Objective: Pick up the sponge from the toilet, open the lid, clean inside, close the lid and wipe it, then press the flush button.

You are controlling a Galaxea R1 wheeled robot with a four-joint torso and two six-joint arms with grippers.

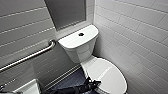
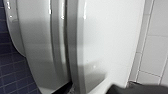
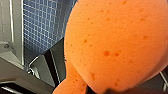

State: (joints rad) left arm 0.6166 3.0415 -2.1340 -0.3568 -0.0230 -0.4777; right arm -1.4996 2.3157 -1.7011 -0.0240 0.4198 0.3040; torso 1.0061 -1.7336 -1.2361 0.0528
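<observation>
White tiled walls (image 1: 130, 30) meet in a corner, and a dark panel (image 1: 66, 12) is set into the one behind the tank. The floor (image 1: 71, 81) is small dark blue tiles. The toilet (image 1: 82, 47) stands in the corner with its lid (image 1: 110, 75) down flat on the bowl. A metal grab bar (image 1: 30, 57) runs at a slant along the wall beside the tank.

The left arm (image 1: 72, 89) comes in low over the floor. Its left pincer (image 1: 93, 83) is at the near edge of the lid, touching it or just beside it; it is wide open. The left wrist view looks close along the side of the lid and bowl, with floor on one side and wall tile on the other.

The sponge (image 3: 117, 42) is in the right pincer (image 3: 100, 91), which is closed on it. The orange block bulges close to the wrist camera and is squeezed to a narrow waist where it is gripped, with blue floor tiles behind it.

The flush button (image 1: 81, 34) sits dark and round in the middle of the tank top.
</observation>
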